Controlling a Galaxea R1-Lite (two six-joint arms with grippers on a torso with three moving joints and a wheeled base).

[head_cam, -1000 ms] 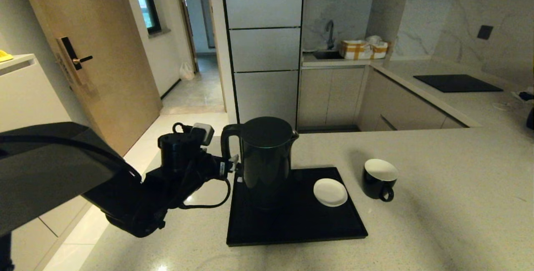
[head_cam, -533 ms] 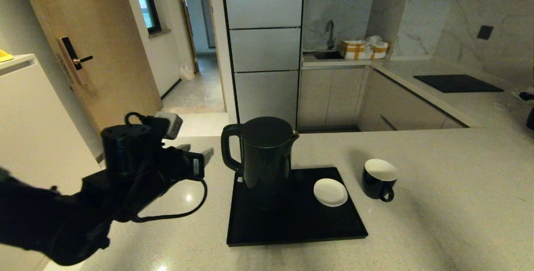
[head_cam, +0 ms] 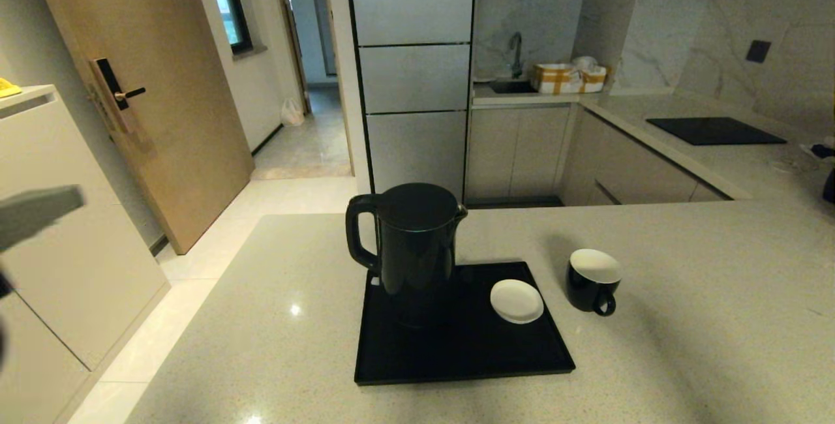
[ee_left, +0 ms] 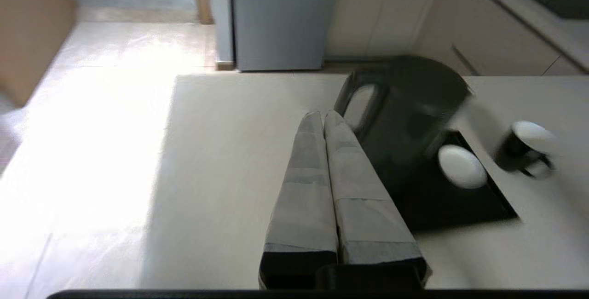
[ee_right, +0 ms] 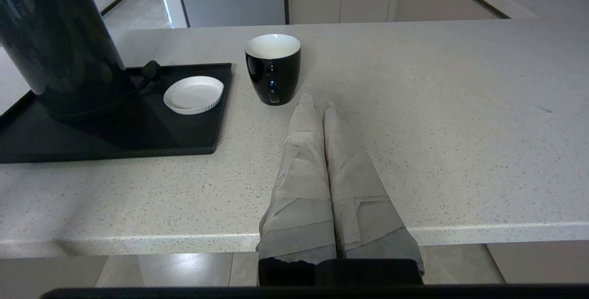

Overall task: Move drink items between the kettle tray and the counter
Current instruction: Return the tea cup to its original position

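The tall black kettle (head_cam: 417,248) stands upright on the back left of the black kettle tray (head_cam: 470,359). The black cup (head_cam: 590,277), white inside, sits on the beige counter (head_cam: 685,333) just right of the tray. My left gripper (ee_left: 323,117) is shut and empty, well to the left of the kettle (ee_left: 405,119) and apart from its handle. In the head view only a blurred grey part of it (head_cam: 36,215) shows at the left edge. My right gripper (ee_right: 317,103) is shut and empty over the counter's front edge, its tips a little short of the cup (ee_right: 273,69).
A white saucer (head_cam: 516,301) lies on the tray's right side. A black cooktop (head_cam: 714,129) is set in the back right worktop. A white cabinet (head_cam: 59,228) and open floor (head_cam: 215,241) lie off the counter's left edge.
My left gripper has drawn back from the kettle handle to the left, almost out of the head view, and its fingers have closed. Kettle, cup and saucer have not moved.
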